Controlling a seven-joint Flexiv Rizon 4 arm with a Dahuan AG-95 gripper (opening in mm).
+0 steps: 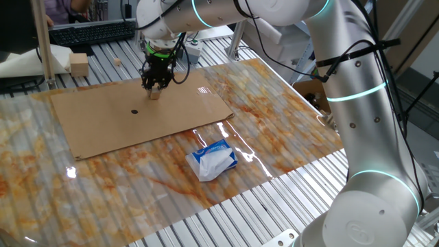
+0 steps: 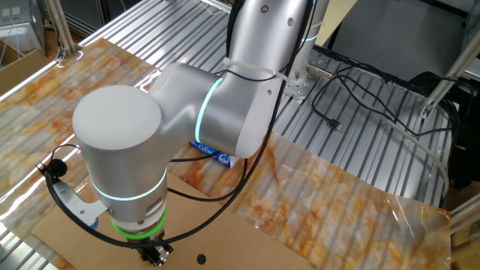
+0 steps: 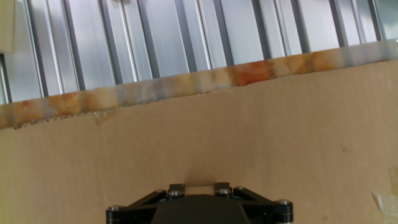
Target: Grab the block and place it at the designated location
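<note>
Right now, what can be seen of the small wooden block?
The block is a small tan cube of plain, light wood. In one fixed view it sits low over the brown cardboard sheet, between the fingertips of the pincer, which looks closed on it. Whether it rests on the sheet or hangs just above it cannot be told. It lies to the right of the black dot, apart from it. In the hand view only a pale sliver shows.

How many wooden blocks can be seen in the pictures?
3: a small cube at the gripper on the cardboard, a larger pale block and a tiny one on the slats behind. Others may be hidden.
</note>
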